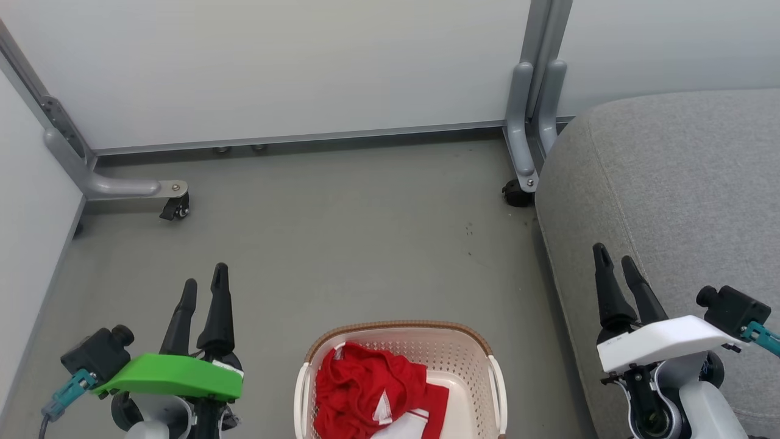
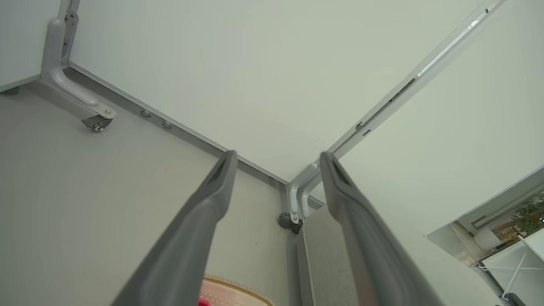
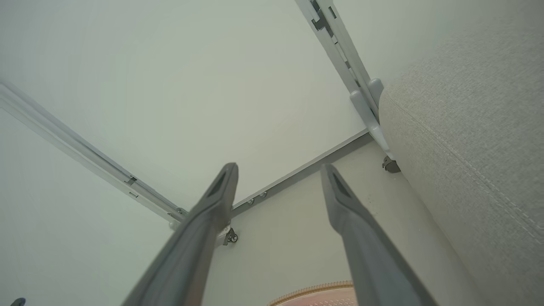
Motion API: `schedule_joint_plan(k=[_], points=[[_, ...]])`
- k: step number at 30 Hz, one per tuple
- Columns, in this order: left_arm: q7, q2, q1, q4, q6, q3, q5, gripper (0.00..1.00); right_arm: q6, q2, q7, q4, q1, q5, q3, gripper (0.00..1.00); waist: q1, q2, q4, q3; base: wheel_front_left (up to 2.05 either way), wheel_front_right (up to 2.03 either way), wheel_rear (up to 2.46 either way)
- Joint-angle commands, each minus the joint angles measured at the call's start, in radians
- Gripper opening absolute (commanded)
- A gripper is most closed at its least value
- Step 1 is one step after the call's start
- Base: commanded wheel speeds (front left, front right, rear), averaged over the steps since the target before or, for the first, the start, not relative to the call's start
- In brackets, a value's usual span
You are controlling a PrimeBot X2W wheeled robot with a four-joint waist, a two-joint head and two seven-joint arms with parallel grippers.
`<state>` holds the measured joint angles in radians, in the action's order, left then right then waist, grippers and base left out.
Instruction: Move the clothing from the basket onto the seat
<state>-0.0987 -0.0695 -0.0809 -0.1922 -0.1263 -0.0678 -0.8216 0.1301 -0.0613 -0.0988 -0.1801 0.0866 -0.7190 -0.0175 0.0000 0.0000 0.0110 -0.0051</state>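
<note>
At the near edge of the head view, the basket (image 1: 399, 332) is seen standing on the grey floor (image 1: 341, 225), cut off by the bottom of the picture. The clothing (image 1: 365, 390), bright red fabric with white panels, is heaped inside it, bunched toward the basket's left side.

The left gripper (image 1: 205, 274) is held left of the basket under a green cover. Its jaws are parted and nothing is held between them. The right gripper (image 1: 613, 253) is held right of the basket under a white cover, against the front of the seat (image 1: 670, 183). Its jaws are likewise parted and empty.

The seat — a large light-grey cushion with a stitched seam — is set at the right, apart from the basket. Farther back, the floor is bounded by pale wall panels (image 1: 274, 61) on grey metal legs, and a dark caster (image 1: 173, 210) is fitted at the left leg.
</note>
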Motion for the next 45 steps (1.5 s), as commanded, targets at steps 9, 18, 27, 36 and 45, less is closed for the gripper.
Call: schedule_joint_plan(k=[9, 18, 27, 36, 45], points=[[-0.033, 0.001, -0.003, -0.002, -0.005, -0.007, 0.143, 1.0, 0.001, -0.005, -0.034, 0.017, 0.011, 0.161, -0.016, 1.0, 0.0, 0.0, 0.005, 0.002, 0.0, 0.0, 0.0], [-0.057, 0.004, 0.002, -0.017, -0.005, -0.019, 0.244, 1.0, 0.001, -0.001, -0.058, 0.01, 0.009, 0.27, -0.022, 1.0, 0.0, 0.0, 0.007, 0.002, 0.0, 0.0, 0.0], [-0.079, 0.008, 0.003, -0.047, -0.005, -0.02, 0.331, 1.0, 0.001, 0.003, -0.079, -0.004, 0.008, 0.362, -0.025, 1.0, 0.0, 0.0, 0.007, 0.002, 0.0, 0.0, 0.0], [-0.101, 0.012, 0.005, -0.074, -0.005, -0.018, 0.424, 1.0, 0.001, 0.007, -0.1, -0.024, 0.005, 0.438, -0.027, 1.0, 0.0, 0.0, 0.007, 0.0, 0.0, 0.0, 0.0], [-0.12, 0.016, 0.008, -0.097, -0.006, -0.014, 0.493, 1.0, 0.001, 0.009, -0.111, -0.037, -0.002, 0.494, -0.037, 1.0, 0.0, 0.0, 0.006, -0.001, 0.0, 0.0, 0.0]])
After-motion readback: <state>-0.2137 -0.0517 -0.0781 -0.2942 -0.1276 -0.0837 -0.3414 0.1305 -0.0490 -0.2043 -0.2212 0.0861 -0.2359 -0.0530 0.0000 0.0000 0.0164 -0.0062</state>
